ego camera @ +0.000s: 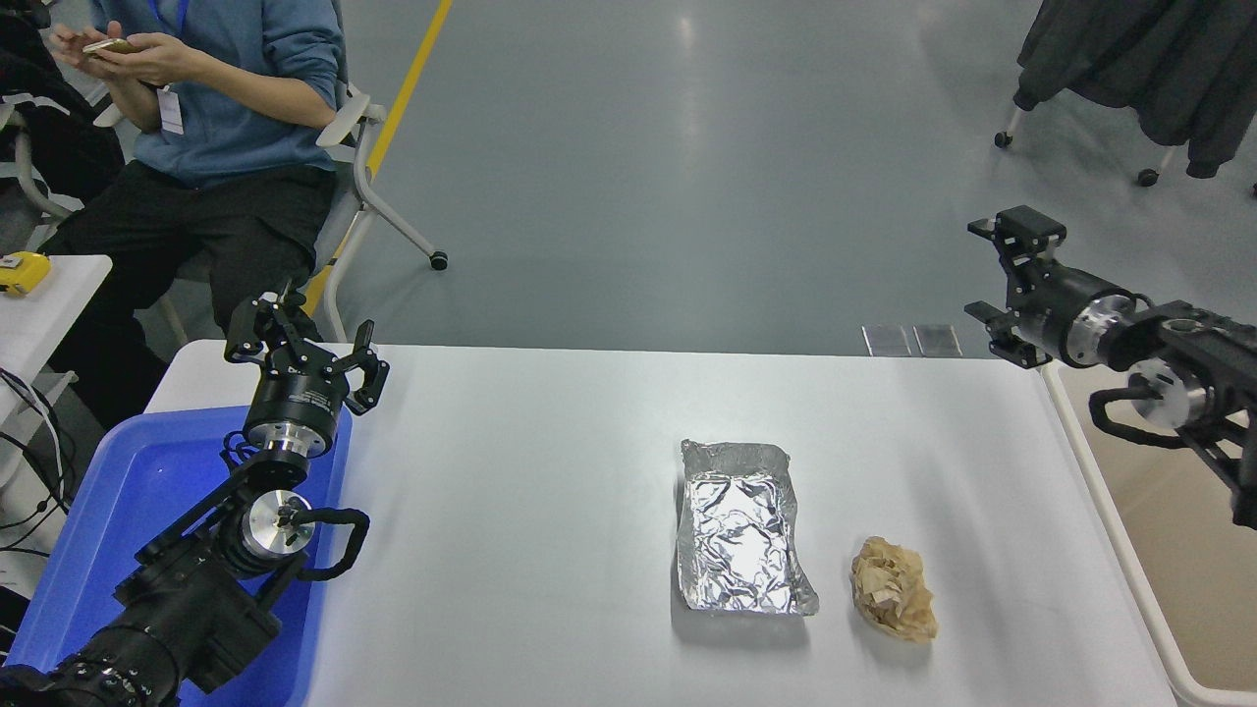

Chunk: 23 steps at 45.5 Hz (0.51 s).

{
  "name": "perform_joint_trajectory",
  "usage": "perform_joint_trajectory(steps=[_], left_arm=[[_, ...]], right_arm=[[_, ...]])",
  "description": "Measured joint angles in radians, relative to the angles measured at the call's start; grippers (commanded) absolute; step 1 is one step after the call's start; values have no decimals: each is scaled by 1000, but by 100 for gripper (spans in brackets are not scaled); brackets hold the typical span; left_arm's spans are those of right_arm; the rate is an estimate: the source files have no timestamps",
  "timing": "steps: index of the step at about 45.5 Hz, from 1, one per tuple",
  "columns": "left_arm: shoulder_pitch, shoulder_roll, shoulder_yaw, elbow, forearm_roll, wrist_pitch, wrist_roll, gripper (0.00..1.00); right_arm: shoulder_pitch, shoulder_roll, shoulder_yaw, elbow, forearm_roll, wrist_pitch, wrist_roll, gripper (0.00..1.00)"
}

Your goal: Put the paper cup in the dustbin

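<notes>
Black and bare-fingered, the right end effector point(1002, 285) sits at the right of the frame, above the desk's far right corner, its two fingers spread wide with nothing between them. Behind it the right arm point(1169, 358) reaches in from the right edge, roughly level, crossing over the large beige rectangular plastic dustbin point(1105, 491) at the frame's right edge.

No small white tapered paper cup shows anywhere in view: not on the white desk point(550, 491), not in the visible part of the dustbin, not in either end effector. Such a cup would likely be light and easily crushed, best taken gently across the side wall below the rolled rim.

Centre right on the desk lie a silver foil tray point(741, 530) and, just beside it, a crumpled brown paper ball point(892, 589). At lower left the parked left end effector point(302, 355) rests open over a blue plastic tray point(118, 491). A seated person point(206, 108) is at upper left.
</notes>
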Motion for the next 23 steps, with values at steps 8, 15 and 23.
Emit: perform_joint_trajectory(steps=[8, 15, 23], left_arm=[[0, 0, 0, 0, 0, 0, 0, 100], [0, 0, 0, 0, 0, 0, 0, 100], [0, 0, 0, 0, 0, 0, 0, 100]], right_arm=[[-18, 75, 14, 52, -86, -134, 17, 100], [-29, 137, 72, 73, -76, -195, 15, 100], [-36, 185, 147, 87, 52, -226, 11, 100]])
